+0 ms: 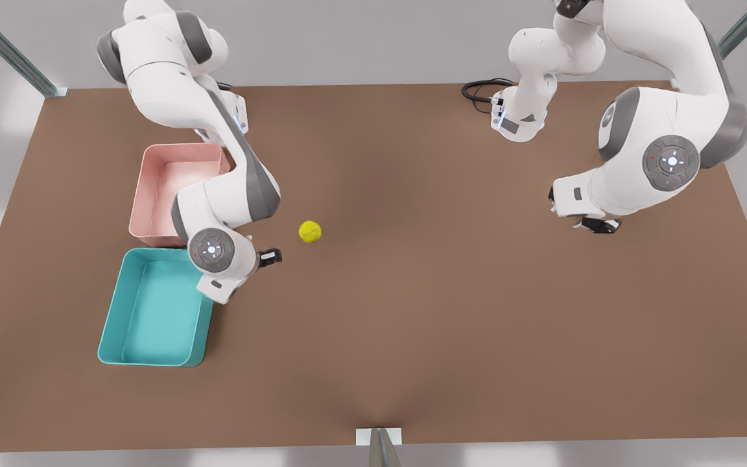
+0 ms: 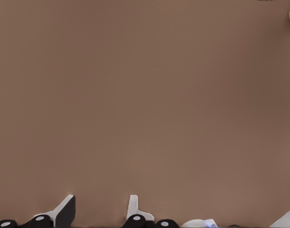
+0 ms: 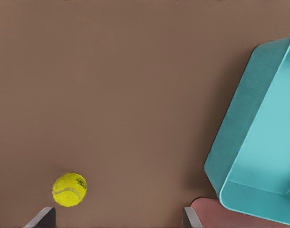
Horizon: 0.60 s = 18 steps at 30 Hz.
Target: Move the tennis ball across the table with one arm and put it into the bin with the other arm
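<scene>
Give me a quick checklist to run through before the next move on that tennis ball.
1. Tennis ball loose on the table: ok.
2. Right end effector open, near the ball: ok.
3. Ball between its fingers: not ok, it lies ahead, toward one finger.
4. Bin upright beside that arm: ok.
5. Left end effector open, waiting well away: ok.

Matt surfaces, smooth plastics

The table (image 1: pixel 412 337) looks flat brown and matt; the tennis ball (image 3: pixel 69 189) fuzzy yellow-green; the bin (image 1: pixel 153 311) smooth teal plastic; the pink tray (image 1: pixel 172 188) alike.
</scene>
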{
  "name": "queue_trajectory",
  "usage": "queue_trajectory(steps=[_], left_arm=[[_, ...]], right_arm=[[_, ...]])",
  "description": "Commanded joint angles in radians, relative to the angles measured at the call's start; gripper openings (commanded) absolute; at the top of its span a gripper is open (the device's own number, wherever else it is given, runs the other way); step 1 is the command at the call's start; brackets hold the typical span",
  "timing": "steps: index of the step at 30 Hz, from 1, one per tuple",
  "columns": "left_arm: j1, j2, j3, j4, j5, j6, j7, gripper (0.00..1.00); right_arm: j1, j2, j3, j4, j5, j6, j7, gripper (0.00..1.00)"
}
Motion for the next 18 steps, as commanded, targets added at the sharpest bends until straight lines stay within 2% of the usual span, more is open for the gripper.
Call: queue_trajectory(steps=[1,4,6,7,12,14,18], left_arm=[[0.018,0.010,0.001,-0.007,-0.020,-0.032,-0.870,1.00],[0.016,0.027,-0.005,-0.007,-0.044,0.000,-1.001,1.00],[0.015,0.027,-0.030,-0.008,-0.041,0.024,-0.998,1.00],[0.013,0.027,-0.041,-0.008,-0.041,0.033,-0.992,1.00],[0.016,0.028,-0.041,-0.013,-0.038,0.033,-0.967,1.00],[0.016,0.028,-0.041,-0.013,-0.038,0.032,-0.967,1.00],[0.022,0.045,-0.041,-0.013,-0.034,0.026,-0.967,1.00]], right_arm=[[0.025,0.035,0.000,0.000,-0.006,0.212,0.324,1.00],[0.065,0.066,-0.002,-0.020,-0.006,0.269,0.401,1.00],[0.069,-0.029,-0.009,-0.164,-0.013,0.327,0.401,1.00],[0.052,-0.116,-0.008,-0.319,-0.032,0.438,0.397,1.00],[0.046,-0.359,0.000,-0.601,-0.035,0.467,0.372,1.00],[0.083,-0.483,0.000,-0.877,-0.033,0.665,0.383,1.00],[0.117,-0.523,0.024,-1.037,-0.032,0.749,0.409,1.00]])
